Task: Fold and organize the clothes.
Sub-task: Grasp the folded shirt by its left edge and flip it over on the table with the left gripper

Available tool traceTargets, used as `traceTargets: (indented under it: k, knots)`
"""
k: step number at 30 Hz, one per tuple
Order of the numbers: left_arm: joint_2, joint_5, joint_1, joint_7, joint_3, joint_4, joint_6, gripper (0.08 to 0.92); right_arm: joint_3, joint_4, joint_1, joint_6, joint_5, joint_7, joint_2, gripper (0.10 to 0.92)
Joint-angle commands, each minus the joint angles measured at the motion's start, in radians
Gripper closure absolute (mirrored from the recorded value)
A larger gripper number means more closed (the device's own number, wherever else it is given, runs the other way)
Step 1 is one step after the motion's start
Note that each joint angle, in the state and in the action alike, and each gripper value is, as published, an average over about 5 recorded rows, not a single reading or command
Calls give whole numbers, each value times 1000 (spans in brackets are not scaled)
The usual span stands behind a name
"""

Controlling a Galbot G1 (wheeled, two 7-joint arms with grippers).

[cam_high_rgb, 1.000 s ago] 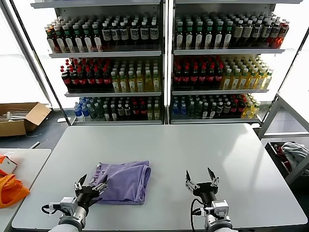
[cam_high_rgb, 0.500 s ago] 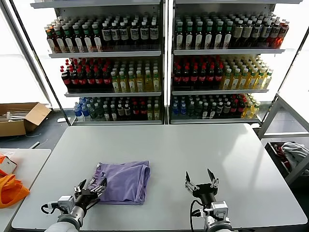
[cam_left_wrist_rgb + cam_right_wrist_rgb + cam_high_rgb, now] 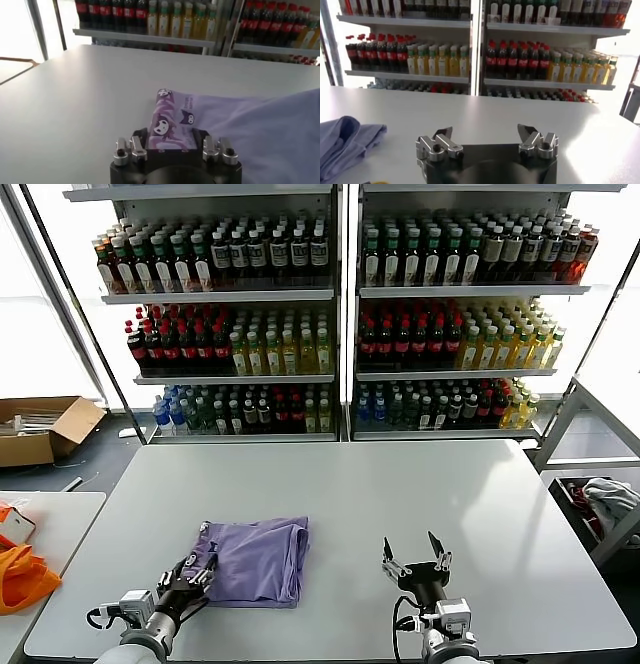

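Note:
The clothes, a lavender T-shirt (image 3: 262, 559), lie folded on the white table (image 3: 400, 484), left of centre near the front edge. My left gripper (image 3: 197, 570) is at the shirt's near left corner. In the left wrist view the folded edge with the dark purple-and-white print (image 3: 172, 117) fills the gap of that gripper (image 3: 172, 139), and the fingers are closing on it from both sides. My right gripper (image 3: 411, 556) hovers over bare table to the right of the shirt, open and empty (image 3: 485, 131). The shirt's right edge (image 3: 340, 142) shows in the right wrist view.
Drink shelves (image 3: 340, 314) stand behind the table. A side table (image 3: 55, 519) on the left carries orange fabric (image 3: 20, 576). A cardboard box (image 3: 40, 429) sits on the floor at the far left. A bin with cloth (image 3: 605, 504) stands at the right.
My left gripper has lowered onto the shirt's near left corner and its jaws have narrowed from wide open around the printed fold. The right gripper has stayed put.

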Motion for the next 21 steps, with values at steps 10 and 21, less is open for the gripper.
traceTargets:
  k: [10,21]
  knots:
    - [-6,4,8,-7,-35,-21,-34,706,-7,-14,22,1,4,-3,7,203]
    - [121,-118,52,-13,-342,-87,-49,898,-21,-44,85,-3,39,-1,-16,203]
